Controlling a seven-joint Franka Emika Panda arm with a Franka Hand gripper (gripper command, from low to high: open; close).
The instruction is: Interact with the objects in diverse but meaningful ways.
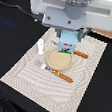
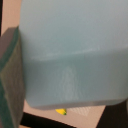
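- i see the pincer [image 1: 68,37] holding a pale blue carton [image 1: 66,44] upright, just above the tan plate [image 1: 60,60].
- i judge a loose grip could drop it, toppling onto the plate's far fork [image 1: 80,54].

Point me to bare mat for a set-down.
Free: placemat near edge below the orange-handled fork, and its strip toward the exterior view's right. Crowded: tan plate, blue carton under the gripper, white shaker.

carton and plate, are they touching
Cannot tell. In the exterior view the carton sits under the gripper at the plate's far edge, but no contact or gap shows. The wrist view mostly shows pale blue surface.
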